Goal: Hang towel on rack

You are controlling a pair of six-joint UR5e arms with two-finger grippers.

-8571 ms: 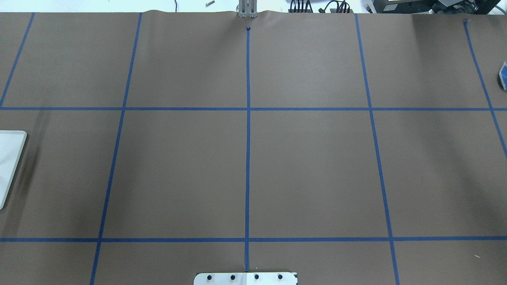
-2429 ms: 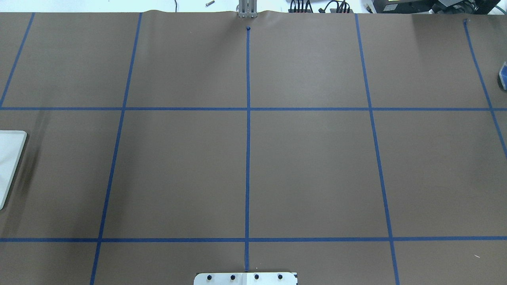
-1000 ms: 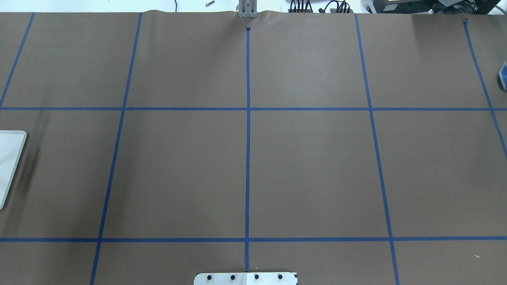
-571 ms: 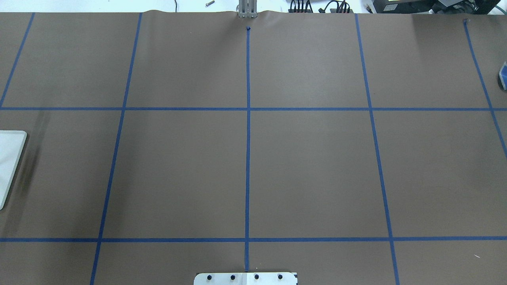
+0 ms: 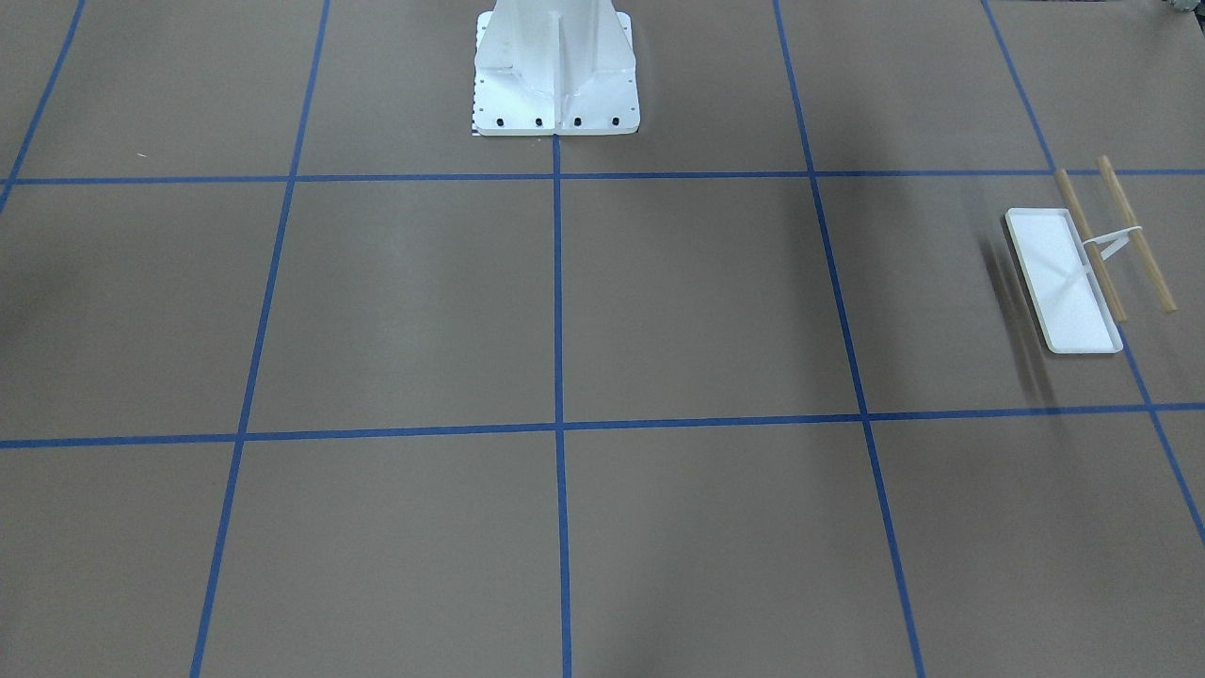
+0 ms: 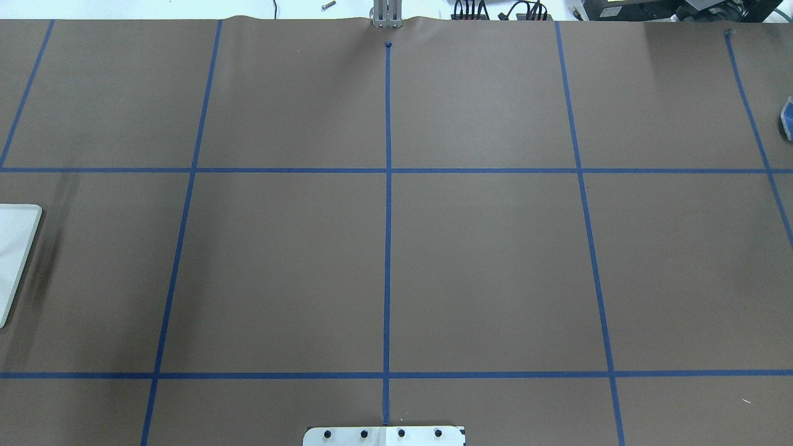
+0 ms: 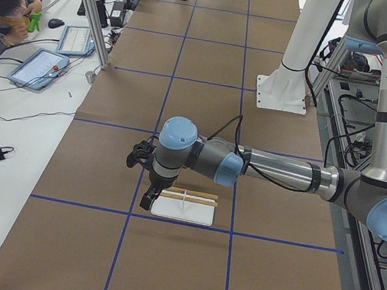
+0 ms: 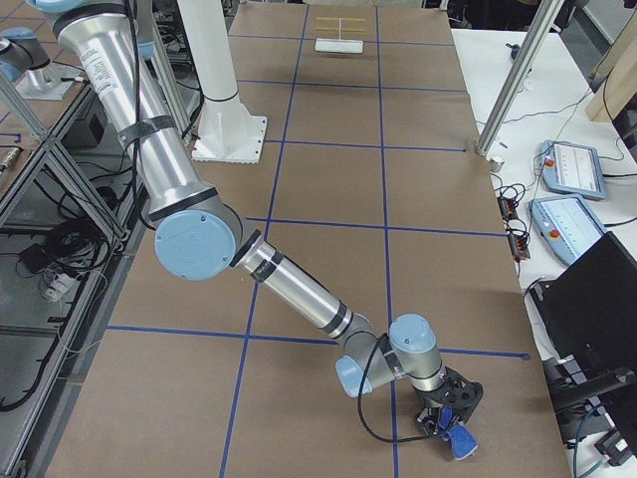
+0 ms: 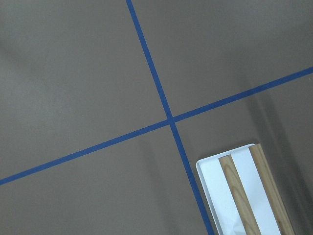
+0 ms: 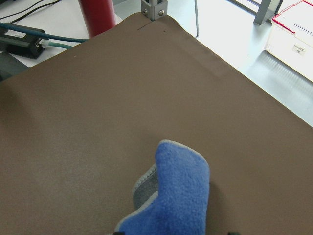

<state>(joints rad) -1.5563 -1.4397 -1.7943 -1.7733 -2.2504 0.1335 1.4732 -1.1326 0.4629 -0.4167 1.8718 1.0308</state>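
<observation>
Nearest me on the right-side camera, the right gripper (image 8: 441,420) was down at the towel (image 10: 172,193), close to a corner of the table (image 8: 328,179) at the end on the robot's right. From that side view I could not tell whether the jaws stood apart or were pinched on the cloth. The wrist camera showed one blue lobe raised off the paper, its grey edging curling beneath.

I judged the towel light, soft and limp, neither fragile nor slippery. It would sag and fold wherever it was unsupported. The stitched hem near a corner looked the best place to take hold, so the rest could hang free.

Far off at the opposite end, well apart from the towel, the rack (image 5: 1068,292) stood upright with both dowel bars (image 5: 1155,273) bare. The left gripper (image 7: 147,200) hung just beside it, and I could not tell how its jaws stood either.
</observation>
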